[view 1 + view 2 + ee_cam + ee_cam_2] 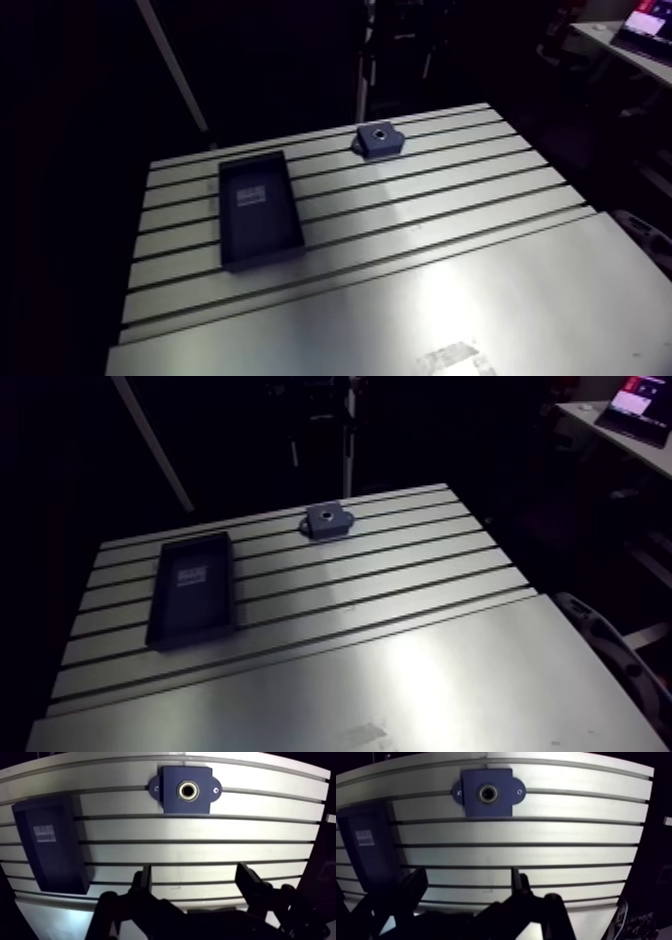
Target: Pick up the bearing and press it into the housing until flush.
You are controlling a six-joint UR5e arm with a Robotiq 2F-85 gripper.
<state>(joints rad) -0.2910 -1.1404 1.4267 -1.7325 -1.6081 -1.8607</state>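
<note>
A blue housing block (187,789) with two mounting ears lies on the slotted table near its far edge, well ahead of my gripper. A brass-coloured ring (188,790) sits in its round bore; I cannot tell how deep. In the arm view the housing (379,139) shows at the table's back. I see no loose bearing anywhere on the table. My gripper (195,872) hovers above the table's near slots, open, with only bare table between its two dark fingers (146,877). It shows dimly at the top of the arm view.
A dark rectangular tray (258,208) with a white label inside lies to the left of the housing, beside my gripper's left finger in the wrist view. The slotted aluminium table (450,200) gives way to a smooth metal sheet (480,300) at the front.
</note>
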